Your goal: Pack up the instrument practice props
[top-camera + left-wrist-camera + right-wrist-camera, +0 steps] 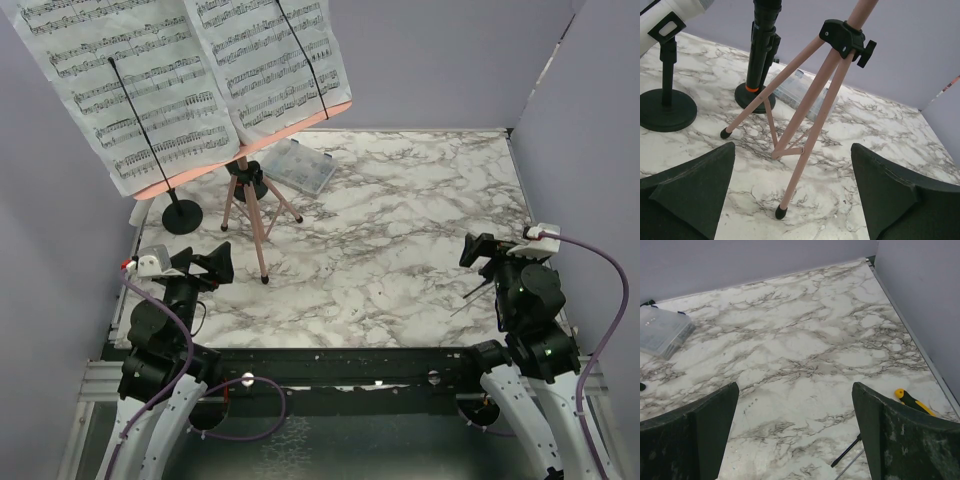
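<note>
Pink tripod legs [805, 125] stand on the marble table [400, 250] just ahead of the left hand [205, 263], whose jaws are spread apart; the right hand [487, 250] gapes too. Beyond, a white microphone [670, 15] and a black microphone [762, 40] sit in round-based holders [665, 107]. Sheet-music pages [170, 70] lean on the pink board [165, 184].

Even, fairly bright light falls from above on the marble table [400, 250], which carries only soft, pale shadows. The sheet-music pages [150, 90] shade the far-left corner around a black round base [181, 215]. From the left wrist the tripod legs [800, 165] are crisp, the white microphone [662, 17] is nearly washed out, and the pads [690, 195] of the left gripper [792, 146] look dark and a little soft
</note>
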Robot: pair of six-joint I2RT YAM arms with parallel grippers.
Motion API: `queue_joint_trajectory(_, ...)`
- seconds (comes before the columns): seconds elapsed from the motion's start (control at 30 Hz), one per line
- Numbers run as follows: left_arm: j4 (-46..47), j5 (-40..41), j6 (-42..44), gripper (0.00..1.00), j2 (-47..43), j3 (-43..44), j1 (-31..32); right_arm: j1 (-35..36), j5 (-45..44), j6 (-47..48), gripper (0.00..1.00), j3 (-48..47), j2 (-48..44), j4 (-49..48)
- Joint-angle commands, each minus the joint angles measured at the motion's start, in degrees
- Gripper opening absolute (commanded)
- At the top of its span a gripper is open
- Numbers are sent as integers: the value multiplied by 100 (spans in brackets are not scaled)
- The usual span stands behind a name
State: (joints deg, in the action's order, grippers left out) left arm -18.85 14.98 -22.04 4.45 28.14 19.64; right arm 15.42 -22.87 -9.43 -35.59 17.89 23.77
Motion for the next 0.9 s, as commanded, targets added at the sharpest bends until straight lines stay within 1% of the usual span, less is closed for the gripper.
queue_joint_trajectory(0.0,68,35,-23,99,55,-59,31,-14,-15,68,100,-185,57,194)
queue_joint_trajectory(0.07,104,15,-48,99,70,-38,31,-13,81,85,100,-173,57,184)
queue_joint_trajectory(0.17,435,-196,-111,99,147,-106,33,-13,370,140,100,-182,124,127)
queue_joint_trajectory(0.27,951,-382,-260,99,356,-218,31,-13,750,65,100,-234,296,38)
queue_joint_trajectory(0.4,1648,-581,-269,99,787,-331,31,-12,1429,-36,100,-216,640,-413)
queue_joint_trajectory(0.53,2400,-764,-65,99,1287,-397,31,-8,1945,-188,100,-207,1149,-1045)
queue_joint_trajectory(0.63,3143,-927,140,99,1615,-544,31,-13,2424,-107,100,-250,1613,-1450)
queue_joint_trajectory(0.77,4081,-1180,613,99,2041,-617,31,-13,2881,125,100,-443,1966,-1500)
queue_joint_trajectory(0.87,4642,-1283,1004,99,2341,-592,31,-13,2911,179,100,-390,2033,-1647)
